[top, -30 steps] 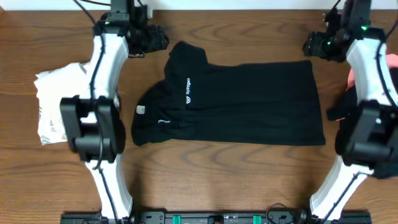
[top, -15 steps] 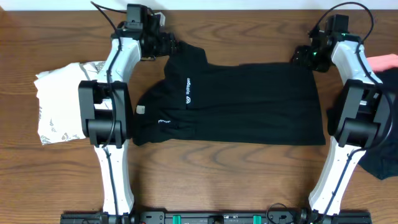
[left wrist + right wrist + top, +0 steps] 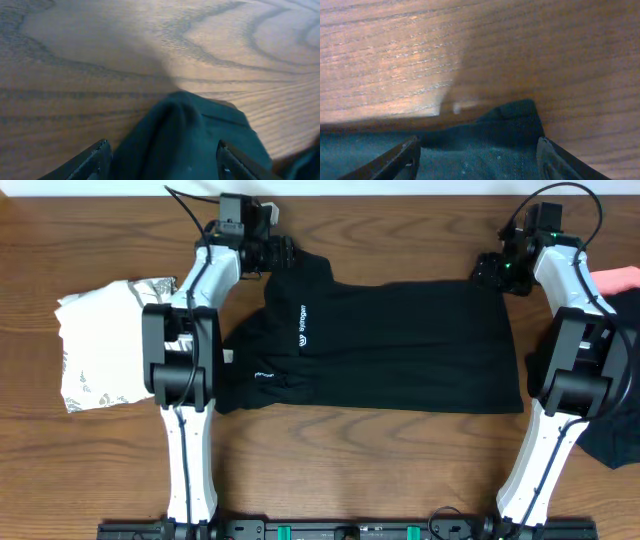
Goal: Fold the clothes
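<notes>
Mid-table: a black short-sleeved fabric shirt with small white logo [image 3: 400, 340] lies spread on the brown wood-grain table [image 3: 380, 470]. Its left part is bunched into folds and the logo faces up. At the shirt's far left corner sits the left gripper [image 3: 283, 252]. The wrist view shows its fingers [image 3: 95, 157] spread wide, with the dark cloth corner between them, unpinched. At the far right corner sits the right gripper [image 3: 487, 272]. Its fingers [image 3: 402, 157] are likewise released, with the hem corner between them and nothing clamped. A crumpled white, grey-printed garment [image 3: 95, 345] lies left of the left arm, apart from the shirt. A pink fabric piece [image 3: 620, 280] shows at the right edge, near another dark garment [image 3: 612, 445].
</notes>
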Motion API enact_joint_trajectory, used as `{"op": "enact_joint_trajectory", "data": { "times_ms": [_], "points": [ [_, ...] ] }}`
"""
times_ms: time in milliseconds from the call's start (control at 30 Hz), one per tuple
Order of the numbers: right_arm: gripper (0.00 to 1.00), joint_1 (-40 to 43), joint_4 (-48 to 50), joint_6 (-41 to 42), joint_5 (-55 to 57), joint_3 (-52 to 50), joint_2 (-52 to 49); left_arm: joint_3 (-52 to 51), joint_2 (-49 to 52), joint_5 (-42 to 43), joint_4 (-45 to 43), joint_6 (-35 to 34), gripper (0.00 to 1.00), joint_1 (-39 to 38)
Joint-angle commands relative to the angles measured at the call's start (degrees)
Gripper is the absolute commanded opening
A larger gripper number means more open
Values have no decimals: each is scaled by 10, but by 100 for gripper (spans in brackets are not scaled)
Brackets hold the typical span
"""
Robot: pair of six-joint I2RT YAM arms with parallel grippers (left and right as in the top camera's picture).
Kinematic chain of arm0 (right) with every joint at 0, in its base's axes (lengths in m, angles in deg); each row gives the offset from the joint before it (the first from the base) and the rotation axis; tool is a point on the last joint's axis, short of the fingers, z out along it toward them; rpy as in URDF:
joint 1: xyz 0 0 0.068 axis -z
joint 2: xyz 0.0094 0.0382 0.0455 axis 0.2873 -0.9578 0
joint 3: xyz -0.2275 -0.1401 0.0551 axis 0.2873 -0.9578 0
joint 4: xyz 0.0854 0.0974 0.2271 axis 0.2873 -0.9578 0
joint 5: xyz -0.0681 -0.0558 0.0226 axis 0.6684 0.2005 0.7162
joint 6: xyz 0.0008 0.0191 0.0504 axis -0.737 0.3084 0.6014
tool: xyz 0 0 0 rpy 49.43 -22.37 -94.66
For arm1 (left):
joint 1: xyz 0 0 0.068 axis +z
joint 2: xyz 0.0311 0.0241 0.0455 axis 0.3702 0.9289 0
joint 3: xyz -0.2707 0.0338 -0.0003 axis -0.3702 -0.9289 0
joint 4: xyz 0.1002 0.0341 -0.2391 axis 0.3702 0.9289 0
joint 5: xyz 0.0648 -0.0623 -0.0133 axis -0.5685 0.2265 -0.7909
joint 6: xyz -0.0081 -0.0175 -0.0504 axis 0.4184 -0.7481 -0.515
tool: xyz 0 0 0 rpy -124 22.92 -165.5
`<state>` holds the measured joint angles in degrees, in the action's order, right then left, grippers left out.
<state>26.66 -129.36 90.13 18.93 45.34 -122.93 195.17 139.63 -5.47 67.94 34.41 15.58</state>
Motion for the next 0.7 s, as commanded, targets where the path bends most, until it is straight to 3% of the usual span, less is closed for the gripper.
{"op": "enact_joint_trajectory", "data": {
  "times_ms": [0, 100, 233, 333, 433, 533, 667],
  "points": [
    [72, 3, -2, -7, 8, 5, -8, 13, 13, 6, -5, 9, 68, 1],
    [71, 4, -2, -7, 8, 3, -8, 13, 25, 6, -2, 9, 69, 1],
    [62, 4, -3, -7, 8, 2, -8, 13, 32, 7, 4, 0, 66, 0],
    [31, 4, -3, -6, 8, 2, -8, 13, 31, 12, 10, -3, 32, 0],
    [8, 4, -3, -6, 8, 2, -8, 13, 31, 35, 15, -6, 13, 0],
    [1, 4, -5, -6, 8, 1, -8, 13, 28, 37, 23, -15, 8, 0],
    [1, 4, -8, -6, 9, 1, -8, 13, 15, 37, 35, -15, 8, 0]
  ]
}}
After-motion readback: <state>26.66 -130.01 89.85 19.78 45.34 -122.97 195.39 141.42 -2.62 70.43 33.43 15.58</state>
